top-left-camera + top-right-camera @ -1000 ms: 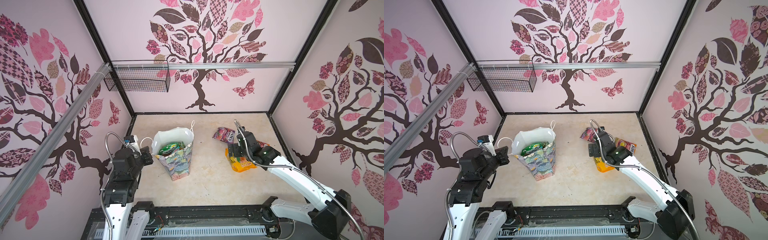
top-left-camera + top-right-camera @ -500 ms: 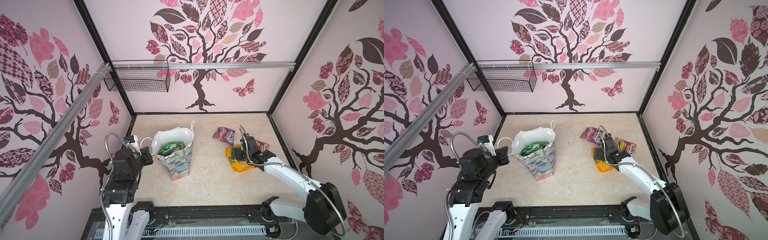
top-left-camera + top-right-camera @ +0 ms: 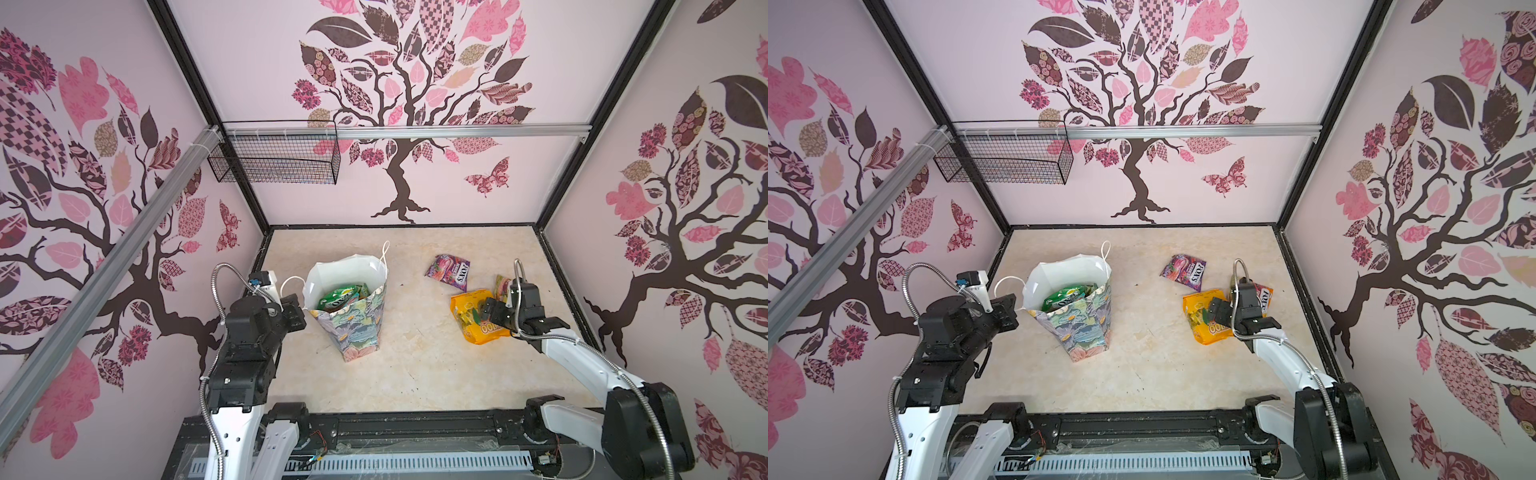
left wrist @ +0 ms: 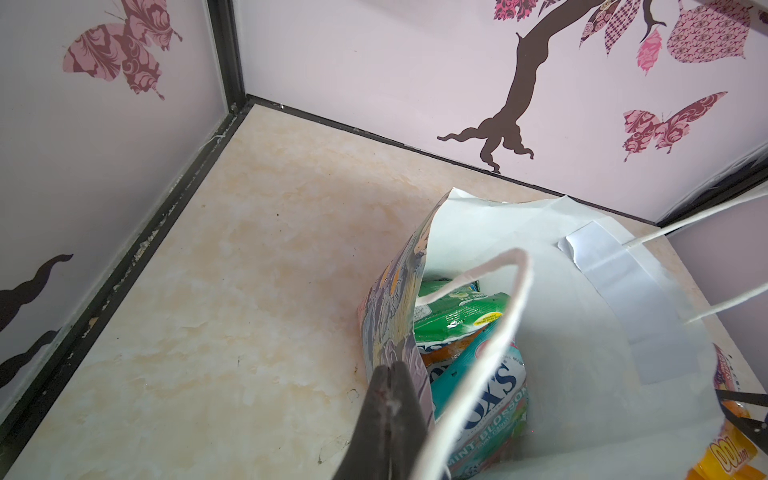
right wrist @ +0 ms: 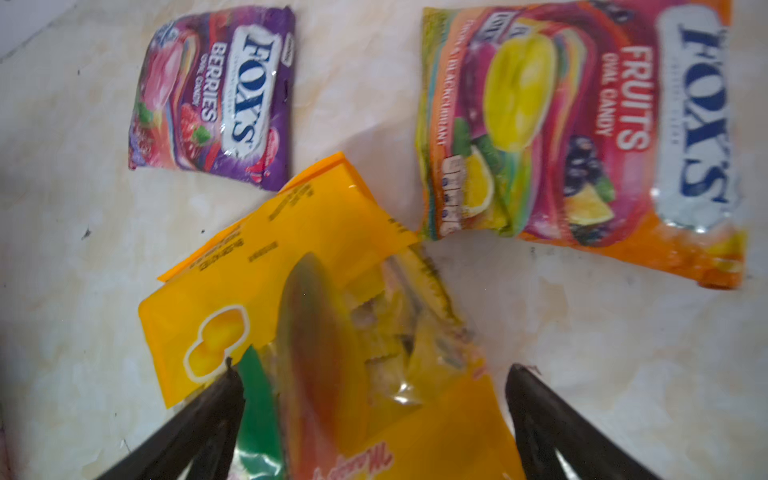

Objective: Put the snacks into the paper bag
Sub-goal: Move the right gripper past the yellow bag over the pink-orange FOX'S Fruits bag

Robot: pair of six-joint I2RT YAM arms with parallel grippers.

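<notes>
The floral paper bag (image 3: pixel 357 332) stands upright and open left of centre in both top views (image 3: pixel 1084 332). Inside it lie a green pouch (image 4: pixel 457 316) and a teal pouch (image 4: pixel 478 395). My left gripper (image 4: pixel 390 374) is shut on the bag's left rim. Three snacks lie on the floor to the right: a purple pouch (image 5: pixel 216 95), an orange fruit pouch (image 5: pixel 582 133) and a yellow pouch (image 5: pixel 332 249). My right gripper (image 5: pixel 374 372) is open, low over the yellow pouch (image 3: pixel 478 330), with one finger on each side of it.
A black wire basket (image 3: pixel 274 160) hangs from the aluminium rail (image 3: pixel 457 132) at the back left. The enclosure's right wall (image 3: pixel 561 291) runs close to the fruit pouch. The white cord handle (image 4: pixel 515 299) loops across the bag's mouth.
My right gripper has drawn back from near the purple pouch and come down over the yellow pouch, still open. The left arm and the bag have not moved.
</notes>
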